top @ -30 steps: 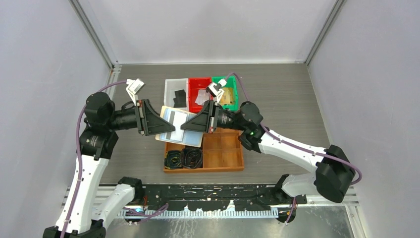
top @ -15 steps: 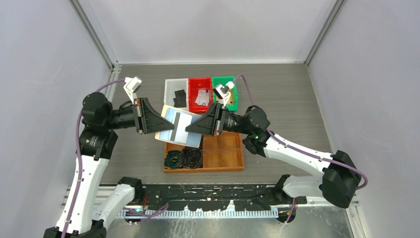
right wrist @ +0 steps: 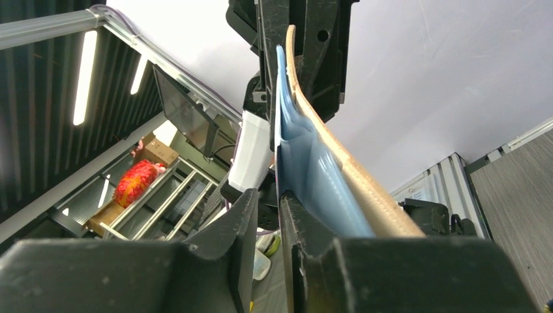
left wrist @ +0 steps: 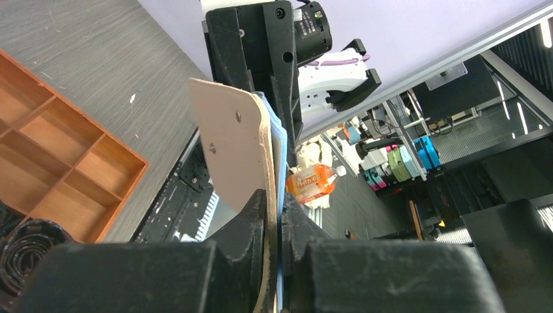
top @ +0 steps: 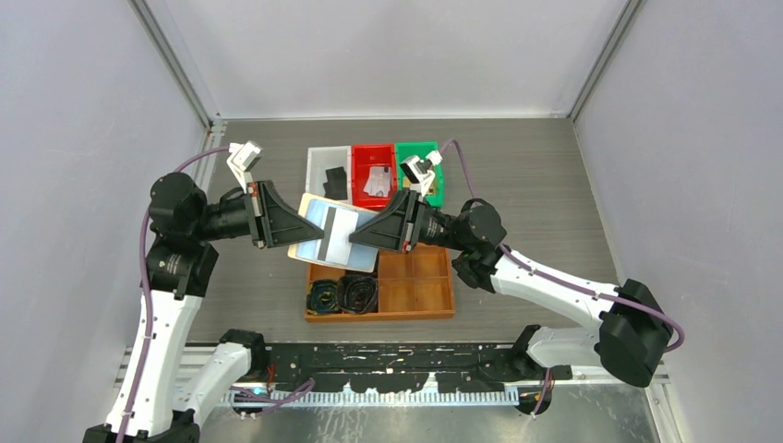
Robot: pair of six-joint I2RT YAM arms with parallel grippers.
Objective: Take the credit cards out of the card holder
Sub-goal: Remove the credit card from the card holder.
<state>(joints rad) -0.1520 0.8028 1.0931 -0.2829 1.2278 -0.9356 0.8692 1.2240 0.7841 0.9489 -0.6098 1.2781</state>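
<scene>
Your left claw is clamped on the card holder, with its two fingers pressed onto the tan cover and the pale blue pockets at one edge. The holder hangs in the air between both claws. It sits over the far left corner of the wooden tray, left of the middle between the table's left and right edges. Your right claw meets the holder's opposite edge. Its jaws stand a narrow slit apart and a thin pale blue edge runs into that slit, but you cannot tell whether it grips anything. A pale card with a dark stripe shows on the holder's upper face between the claws. Towards the table's far edge stand a white bin, a red bin and a green bin.
</scene>
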